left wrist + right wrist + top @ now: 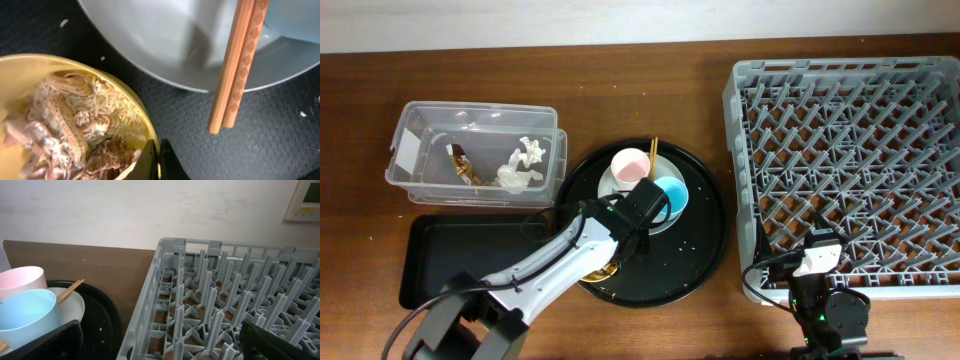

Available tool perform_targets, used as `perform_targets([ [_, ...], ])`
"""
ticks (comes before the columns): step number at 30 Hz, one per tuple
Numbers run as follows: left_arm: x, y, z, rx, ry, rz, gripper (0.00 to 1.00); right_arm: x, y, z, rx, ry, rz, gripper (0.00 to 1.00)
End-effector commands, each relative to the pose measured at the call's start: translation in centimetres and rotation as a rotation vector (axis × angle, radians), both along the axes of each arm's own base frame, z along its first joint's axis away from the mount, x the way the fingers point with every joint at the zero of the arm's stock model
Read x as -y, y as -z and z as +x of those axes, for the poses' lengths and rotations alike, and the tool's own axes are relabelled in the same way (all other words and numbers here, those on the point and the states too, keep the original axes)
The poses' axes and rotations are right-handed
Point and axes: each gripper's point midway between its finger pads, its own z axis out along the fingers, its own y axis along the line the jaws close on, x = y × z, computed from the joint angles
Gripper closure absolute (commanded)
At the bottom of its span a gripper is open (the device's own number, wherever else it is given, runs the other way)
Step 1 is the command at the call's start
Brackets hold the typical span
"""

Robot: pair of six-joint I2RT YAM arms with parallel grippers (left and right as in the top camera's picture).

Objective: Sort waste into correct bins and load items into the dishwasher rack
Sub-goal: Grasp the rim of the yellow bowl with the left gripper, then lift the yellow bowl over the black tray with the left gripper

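Observation:
My left gripper [625,228] reaches over the large round tray; in the left wrist view it [159,161] is shut on the rim of the yellow bowl [22,75]. The bowl holds tan food scraps [75,130] and is mostly hidden under the arm overhead. Wooden chopsticks [235,65] lie across the pale grey plate [165,45]. The pink cup [629,165] and blue cup [671,195] stand on that plate [607,182]. My right gripper [160,332] stands open with nothing in it at the near left corner of the dishwasher rack [225,300], [850,150].
The clear tub [410,150] at the back left holds crumpled tissue [523,165] and a brown wrapper scrap [463,165]. The shallow black tray [430,255] lies in front of it. The round black tray [695,255] sits between the bins and the rack.

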Motion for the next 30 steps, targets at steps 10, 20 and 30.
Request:
perform_targets([
  [10, -0.8, -10.2, -0.9, 0.113, 0.129, -0.073, 1.0, 0.3, 0.2, 0.0, -0.003, 0.015, 0.011, 0.02],
  [20, -8.2, -15.0, -1.1, 0.144, 0.017, -0.223, 1.0, 0.3, 0.2, 0.0, -0.003, 0.015, 0.011, 0.02],
  [30, -16.8, -16.1, 0.6, 0.2, -0.164, -0.447, 1.0, 0.3, 0.2, 0.0, -0.003, 0.015, 0.011, 0.02],
])
